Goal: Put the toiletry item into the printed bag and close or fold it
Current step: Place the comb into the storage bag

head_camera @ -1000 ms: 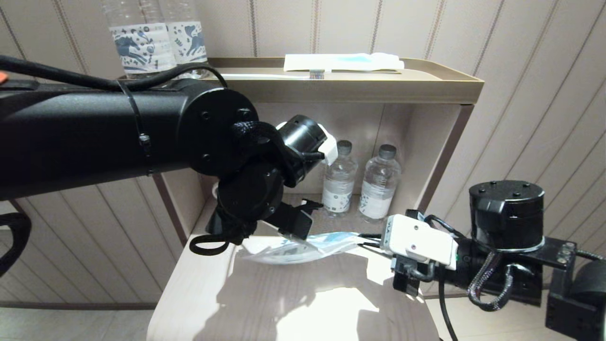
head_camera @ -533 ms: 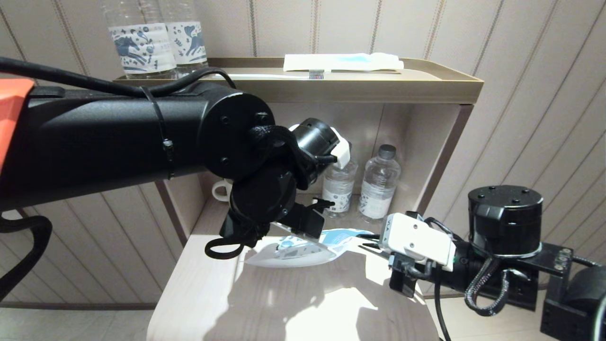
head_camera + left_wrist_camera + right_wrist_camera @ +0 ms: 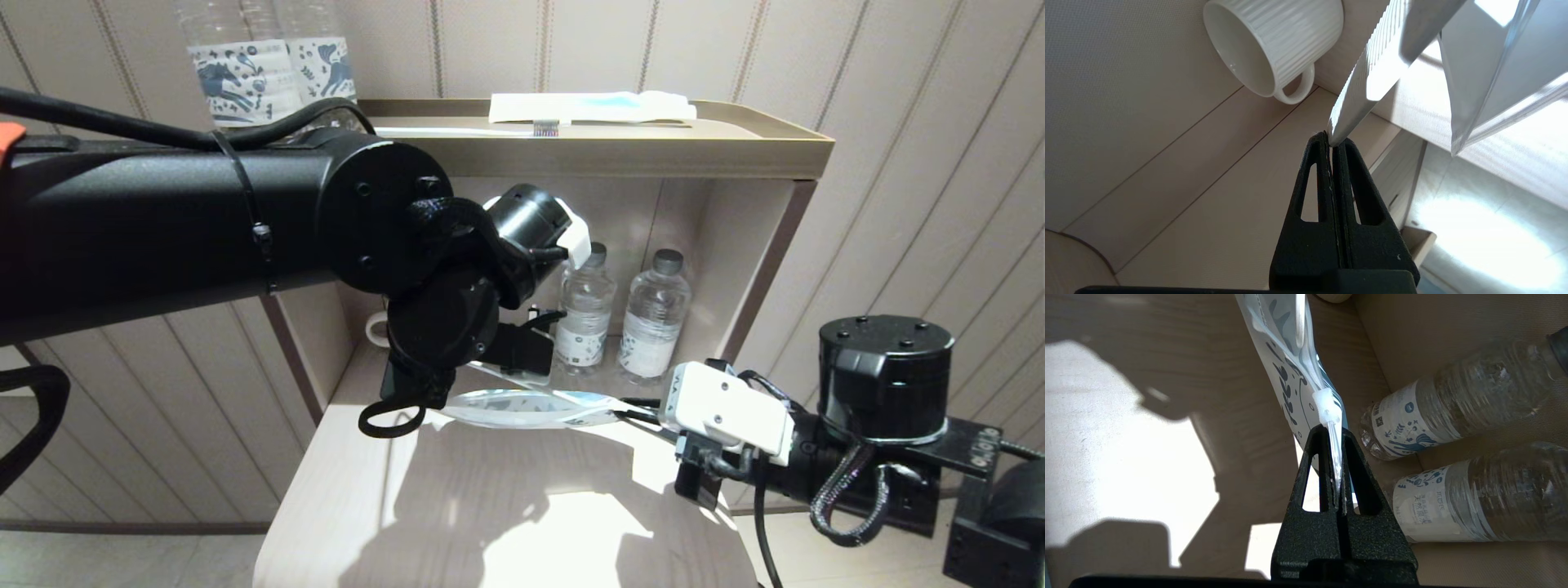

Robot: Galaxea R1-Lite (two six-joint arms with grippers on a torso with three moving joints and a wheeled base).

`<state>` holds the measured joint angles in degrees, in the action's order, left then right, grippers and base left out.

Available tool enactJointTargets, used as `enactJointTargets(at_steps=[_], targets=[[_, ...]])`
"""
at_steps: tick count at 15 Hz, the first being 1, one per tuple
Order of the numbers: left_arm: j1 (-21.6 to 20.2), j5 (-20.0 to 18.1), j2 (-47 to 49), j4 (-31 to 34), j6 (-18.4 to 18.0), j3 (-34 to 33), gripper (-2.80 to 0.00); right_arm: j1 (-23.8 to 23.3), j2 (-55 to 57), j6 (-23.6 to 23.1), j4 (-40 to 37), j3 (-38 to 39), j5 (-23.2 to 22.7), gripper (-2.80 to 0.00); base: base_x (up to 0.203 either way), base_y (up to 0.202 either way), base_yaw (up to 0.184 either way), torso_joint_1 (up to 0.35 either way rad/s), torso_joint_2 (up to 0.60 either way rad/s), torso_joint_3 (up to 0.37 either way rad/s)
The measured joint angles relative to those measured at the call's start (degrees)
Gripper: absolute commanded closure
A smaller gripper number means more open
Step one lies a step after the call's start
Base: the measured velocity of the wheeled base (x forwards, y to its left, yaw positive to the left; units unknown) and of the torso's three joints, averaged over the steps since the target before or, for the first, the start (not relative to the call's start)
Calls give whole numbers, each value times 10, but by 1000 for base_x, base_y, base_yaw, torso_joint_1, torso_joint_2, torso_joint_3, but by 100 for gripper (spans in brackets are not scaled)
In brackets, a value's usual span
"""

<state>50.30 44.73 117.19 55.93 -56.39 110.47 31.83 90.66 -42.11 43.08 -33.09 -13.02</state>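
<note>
The printed bag hangs from the right gripper just above the pale wooden table, at the centre of the head view. Its long axis runs nearly level across the frame, left to right, and it shows almost edge-on as a thin lens shape. The end with the dark-blue leaf print points toward the right of the frame.

There the right gripper is clamped on the bag's edge just behind the white slider, its fingers pressed together on the plastic. The left gripper, reaching in from the upper left of the head view, is pinched tight on a white ridged item. The bag's underside clears the tabletop, though by how much cannot be told.

Behind the bag, two water bottles stand upright in the open shelf recess at centre right, near the bag's far edge. A white ribbed cup sits in the recess at the left, largely hidden behind the left arm in the head view. The foreground half of the table, lower centre, lies bare and sunlit. On the tray topping the shelf, upper centre, rests a white-and-blue toothbrush packet, with two more bottles at upper left.
</note>
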Motion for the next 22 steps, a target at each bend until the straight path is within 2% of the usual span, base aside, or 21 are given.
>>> enactJointTargets(at_steps=[8,12,22], targets=[[-4,25,11,-36,17,0,0,-5,1,7,1,-18,28,0,0,0,0,0,0,0],[-5,35,7,-74,17,0,0,-5,2,8,1,-28,53,0,0,0,0,0,0,0],[9,36,-4,-82,45,0,0,-5,10,20,1,-49,77,0,0,0,0,0,0,0]])
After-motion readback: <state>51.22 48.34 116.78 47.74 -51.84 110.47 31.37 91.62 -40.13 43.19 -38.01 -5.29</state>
